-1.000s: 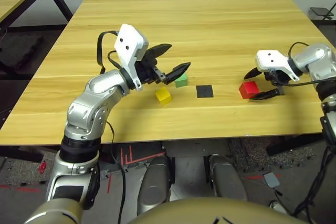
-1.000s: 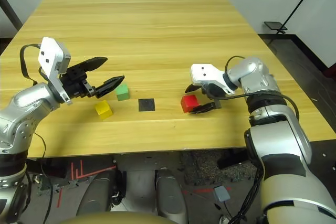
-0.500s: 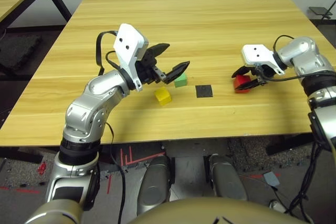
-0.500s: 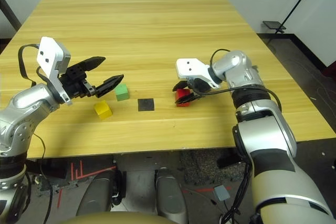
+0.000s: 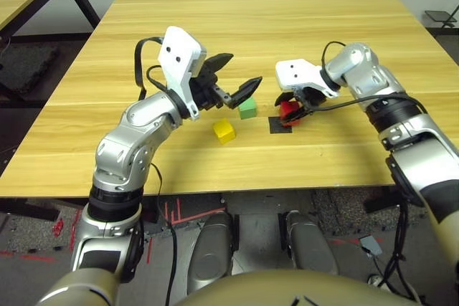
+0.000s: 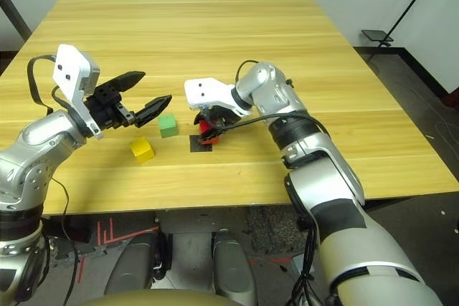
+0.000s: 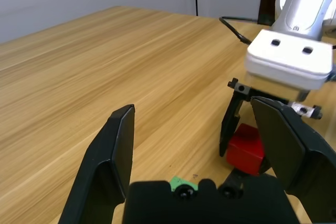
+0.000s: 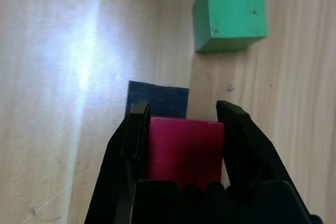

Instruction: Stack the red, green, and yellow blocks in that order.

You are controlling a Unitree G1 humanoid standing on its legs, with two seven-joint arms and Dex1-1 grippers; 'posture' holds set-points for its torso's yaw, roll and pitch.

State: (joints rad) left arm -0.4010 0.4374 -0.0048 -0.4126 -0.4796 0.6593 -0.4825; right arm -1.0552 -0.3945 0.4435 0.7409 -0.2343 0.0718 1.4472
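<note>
Two blocks (image 6: 168,126) (green, yellow) nearby.

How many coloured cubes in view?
3. Red matte cube: between the right tool's fingers, at the flat black square patch. Green matte cube: on the wooden table, left of the patch. Yellow matte cube: on the table, left of green, nearer the robot.

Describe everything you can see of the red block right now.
The plain red cube-shaped block, matte-looking and with flat faces, is clasped between the two black fingers of the right pincer, one on either side. It sits at or just above the black square patch, overlapping its right part in the head views; whether it touches the patch, I cannot tell. Nothing is on top.
</note>
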